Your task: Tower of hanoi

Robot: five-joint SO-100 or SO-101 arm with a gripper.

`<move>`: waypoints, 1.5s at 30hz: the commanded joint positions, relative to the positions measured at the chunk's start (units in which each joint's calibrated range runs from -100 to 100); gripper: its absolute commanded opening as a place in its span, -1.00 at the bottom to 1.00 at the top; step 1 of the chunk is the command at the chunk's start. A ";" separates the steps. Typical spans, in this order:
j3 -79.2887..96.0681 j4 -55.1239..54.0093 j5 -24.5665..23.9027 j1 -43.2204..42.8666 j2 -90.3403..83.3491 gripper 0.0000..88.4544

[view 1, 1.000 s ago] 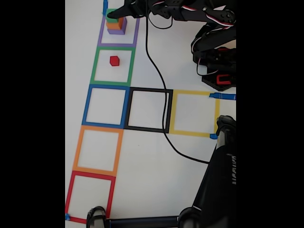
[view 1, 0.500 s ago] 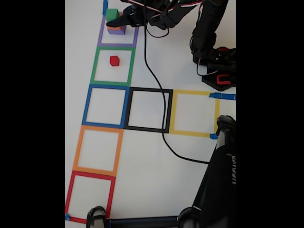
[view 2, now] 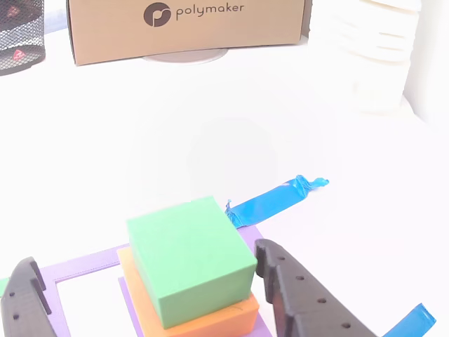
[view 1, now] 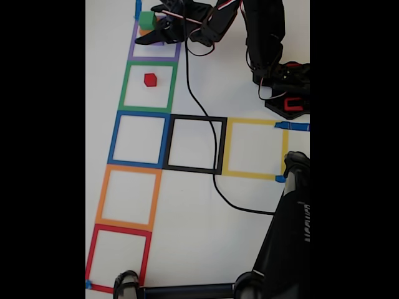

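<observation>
In the purple taped square [view 1: 177, 51] at the top of the fixed view stands a stack: a green block [view 1: 147, 20] on an orange block [view 1: 144, 32]. The other view shows the green block [view 2: 189, 256] on the orange block [view 2: 224, 321], with a purple block [view 2: 128, 295] at the bottom. My gripper [view 1: 148, 26] is open and straddles the stack; in the other view the gripper [view 2: 147, 258] has one black finger [view 2: 24, 298] left and one finger [view 2: 298, 295] right of the green block. A small red cube [view 1: 150, 80] lies in the green square [view 1: 123, 87].
Blue [view 1: 115, 140], black [view 1: 219, 146], yellow [view 1: 228, 146], orange [view 1: 103, 199] and red [view 1: 92, 255] taped squares lie below. A black cable [view 1: 198, 87] crosses the mat. The arm base [view 1: 287, 87] and a black stand [view 1: 287, 237] sit at the right. A cardboard box [view 2: 189, 31] stands behind.
The arm has swung up at the elbow and the gripper has come down around the stack; its lower finger now covers the purple block in the fixed view.
</observation>
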 commanded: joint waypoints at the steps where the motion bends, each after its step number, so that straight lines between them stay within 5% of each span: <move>1: -2.28 -1.61 0.00 -0.52 -0.32 -0.29; 18: -2.28 -1.20 0.00 -1.67 -0.16 -0.76; 30: -2.46 4.54 0.00 -2.53 -4.27 -0.86; 38: -3.09 24.54 0.00 -5.60 -21.63 -0.87; 45: -7.55 59.77 0.00 -5.99 -44.40 -0.88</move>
